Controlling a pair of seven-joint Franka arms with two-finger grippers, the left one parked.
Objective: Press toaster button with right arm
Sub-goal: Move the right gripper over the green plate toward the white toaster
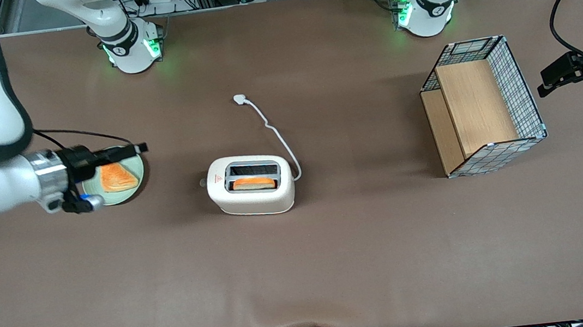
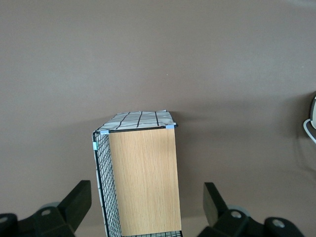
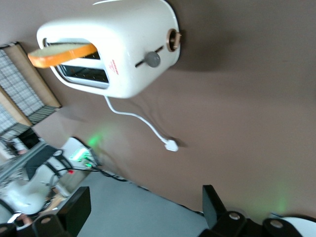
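Front view: end effector (image 1: 139,147) hovers over plate (image 1: 138,176), hiding its rim.

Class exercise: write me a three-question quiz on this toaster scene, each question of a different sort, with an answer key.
1. True or false: both slots of the toaster hold bread.
2. The gripper hovers over: A) the wire-and-wood basket, B) the green plate, C) the white plug.
3. Fill in: the toaster button sticks out of the toaster's narrow end that faces the ____ arm's end of the table.

Key: 1 false, only the slot nearer the front camera; 2 B; 3 working.
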